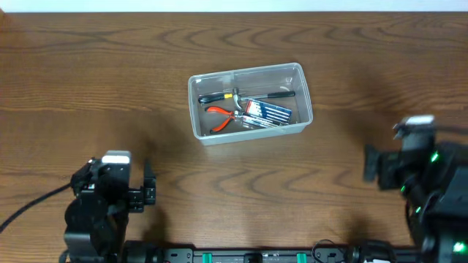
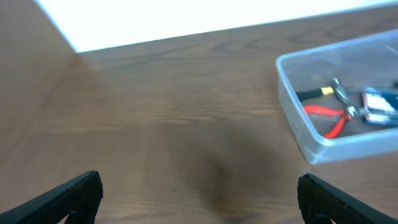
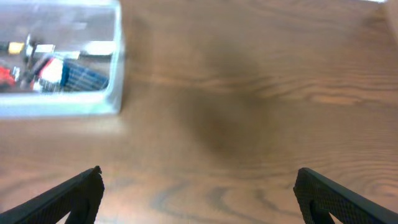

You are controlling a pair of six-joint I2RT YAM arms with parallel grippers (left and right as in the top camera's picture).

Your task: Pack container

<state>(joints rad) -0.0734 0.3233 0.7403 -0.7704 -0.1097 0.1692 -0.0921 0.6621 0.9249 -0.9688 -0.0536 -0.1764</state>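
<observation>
The clear plastic container [image 1: 300, 73] stands on the wooden table at centre back. Inside lie red-handled pliers [image 1: 221, 117], a black-handled tool [image 1: 252, 96] and a blue packet [image 1: 268, 114]. It shows at the right of the left wrist view [image 2: 292, 112] and at the top left of the right wrist view [image 3: 115, 74]. My left gripper [image 1: 148, 191] is open and empty at the front left, over bare wood [image 2: 199, 196]. My right gripper [image 1: 373, 169] is open and empty at the front right, over bare wood [image 3: 198, 196]. Both are well away from the container.
The wooden table [image 1: 88, 88] runs to a white wall edge at the back [image 2: 186, 18]. A black cable [image 1: 29, 204] trails from the left arm at the front left. Arm mounts sit along the front edge [image 1: 248, 256].
</observation>
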